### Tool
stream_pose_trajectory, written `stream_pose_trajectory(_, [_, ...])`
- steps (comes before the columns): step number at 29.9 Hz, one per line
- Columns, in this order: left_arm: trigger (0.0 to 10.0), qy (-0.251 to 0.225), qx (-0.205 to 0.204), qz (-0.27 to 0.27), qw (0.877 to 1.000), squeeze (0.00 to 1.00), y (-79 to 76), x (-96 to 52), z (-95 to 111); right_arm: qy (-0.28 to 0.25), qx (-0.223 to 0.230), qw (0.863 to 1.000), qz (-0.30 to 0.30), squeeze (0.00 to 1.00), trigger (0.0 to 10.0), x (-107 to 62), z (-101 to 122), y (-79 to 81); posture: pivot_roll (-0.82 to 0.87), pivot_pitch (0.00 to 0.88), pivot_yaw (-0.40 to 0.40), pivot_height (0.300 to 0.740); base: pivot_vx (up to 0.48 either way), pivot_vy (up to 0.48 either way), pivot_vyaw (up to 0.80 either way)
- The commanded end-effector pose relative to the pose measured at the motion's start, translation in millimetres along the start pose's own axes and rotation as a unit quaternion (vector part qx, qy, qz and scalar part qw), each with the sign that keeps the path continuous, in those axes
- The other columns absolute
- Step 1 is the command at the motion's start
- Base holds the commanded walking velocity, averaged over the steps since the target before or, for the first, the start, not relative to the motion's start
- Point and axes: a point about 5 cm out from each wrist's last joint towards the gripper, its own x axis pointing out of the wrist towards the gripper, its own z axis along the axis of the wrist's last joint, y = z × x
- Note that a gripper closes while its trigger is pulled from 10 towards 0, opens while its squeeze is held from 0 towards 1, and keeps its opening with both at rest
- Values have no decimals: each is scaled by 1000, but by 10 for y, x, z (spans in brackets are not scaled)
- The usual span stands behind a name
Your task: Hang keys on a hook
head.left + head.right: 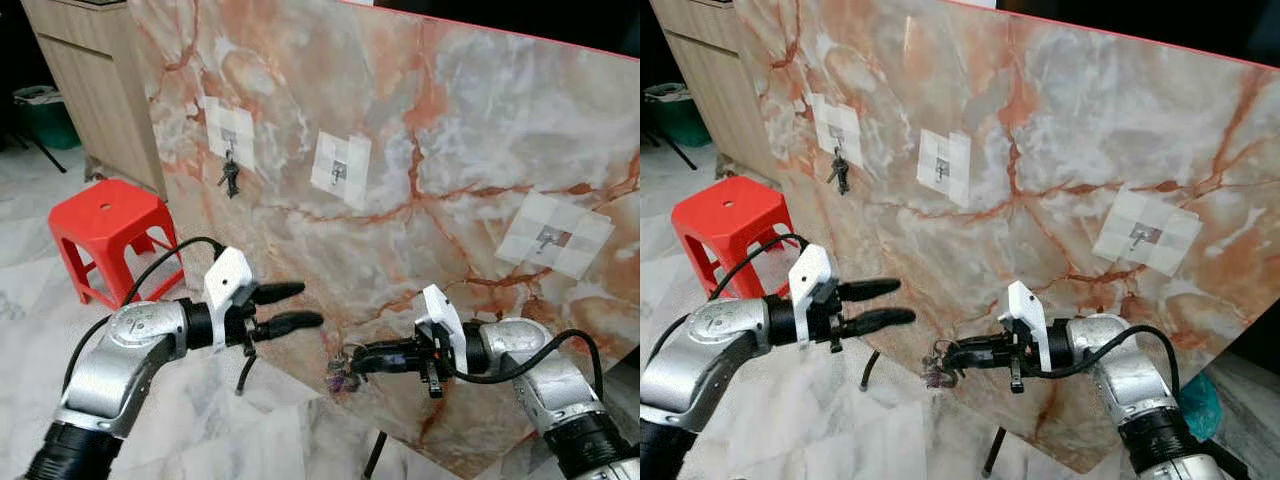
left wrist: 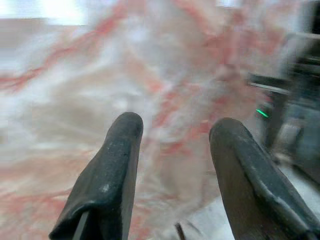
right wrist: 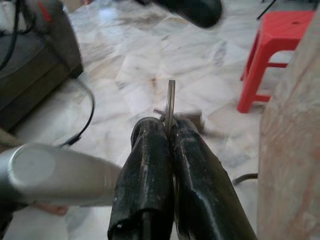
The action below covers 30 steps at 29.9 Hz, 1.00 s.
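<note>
A marble board point(image 1: 420, 130) leans upright before me with three small metal hooks on white tape patches. A dark bunch of keys point(image 1: 230, 178) hangs from the left hook point(image 1: 231, 140). The middle hook point(image 1: 340, 170) and the right hook point(image 1: 550, 238) are bare. My right gripper point(image 1: 358, 362) is low in front of the board, shut on a second bunch of keys point(image 1: 342, 376) that dangles from its tips; the thin ring point(image 3: 171, 100) sticks up between the fingers point(image 3: 150, 165). My left gripper point(image 1: 310, 305) is open and holds nothing, to the left of the right one and below the left hook.
A red plastic stool point(image 1: 105, 215) stands on the marble floor to the left. Behind it are a wooden cabinet point(image 1: 90, 70) and a green bin point(image 1: 45, 115). A black stand leg point(image 1: 375, 455) props the board's lower edge.
</note>
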Motion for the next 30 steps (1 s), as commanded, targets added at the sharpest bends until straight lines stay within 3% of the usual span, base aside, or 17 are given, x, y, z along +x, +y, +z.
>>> stream_pose_trajectory(1, [10000,3,-11,50,999,0,54,-38,-107,-22,-9,999,-25,0,0,-55,79,-52,125,0,-80,740,0,0,0])
stream_pose_trajectory(2, [10000,22,-41,118,992,0,114,-59,-306,-39,-2,999,-38,0,0,-49,86,-57,124,0,-79,740,0,0,0])
stream_pose_trajectory(3, [10000,22,-41,118,992,0,114,-59,-306,-39,-2,999,-38,0,0,-49,86,-57,124,0,-79,740,0,0,0])
stream_pose_trajectory(5, [10000,68,-87,217,970,0,129,-181,-734,-80,19,992,-91,0,0,-46,78,-94,124,0,-78,740,0,0,0])
stream_pose_trajectory(6, [10000,78,-98,235,964,0,125,-211,-818,-89,23,991,-102,0,0,-51,72,-101,126,0,-77,740,0,0,0])
stream_pose_trajectory(8, [10000,122,-130,296,938,0,73,-351,-1155,-125,54,980,-142,0,0,-79,14,-114,124,3,-73,740,0,0,0])
stream_pose_trajectory(10, [10000,159,-129,320,925,0,34,-430,-1323,-137,69,975,-160,0,0,-92,-29,-106,124,3,-73,740,0,0,0])
stream_pose_trajectory(11, [10000,191,-128,338,913,0,-14,-503,-1472,-149,88,968,-181,0,0,-101,-88,-96,118,5,-74,740,0,0,0])
stream_pose_trajectory(12, [10000,191,-128,338,913,0,-14,-503,-1472,-149,88,968,-181,0,0,-101,-88,-96,118,5,-74,740,0,0,0])
stream_pose_trajectory(13, [10000,208,-151,361,896,0,-68,-579,-1620,-166,115,958,-203,0,0,-110,-168,-80,116,5,-74,740,0,0,0])
stream_pose_trajectory(15, [10000,215,-171,381,883,0,-103,-626,-1712,-178,134,950,-218,0,0,-117,-221,-69,115,6,-74,740,0,0,0])
stream_pose_trajectory(17, [10000,244,-206,404,857,0,-228,-712,-1927,-221,169,934,-226,0,0,-115,-256,-4,118,6,-72,740,0,0,0])
stream_pose_trajectory(20, [10000,271,-222,427,834,0,-333,-780,-2086,-250,180,923,-232,0,0,-106,-213,28,113,2,-69,740,0,0,0])
stream_pose_trajectory(21, [10000,271,-222,427,834,0,-333,-780,-2086,-250,180,923,-232,0,0,-106,-213,28,113,2,-69,740,0,0,0])
stream_pose_trajectory(22, [10000,283,-232,439,820,0,-383,-813,-2159,-250,175,923,-234,0,9922,-87,-193,41,106,0,-66,740,0,0,0])
stream_pose_trajectory(25, [10000,295,-282,451,794,0,-524,-846,-2287,-251,175,918,-251,0,10000,-59,-181,16,103,0,-62,740,0,0,0])
stream_pose_trajectory(30, [10000,310,-299,452,781,0,-613,-849,-2358,-256,184,908,-276,0,10000,-31,-176,-33,106,0,-60,740,0,182,0])
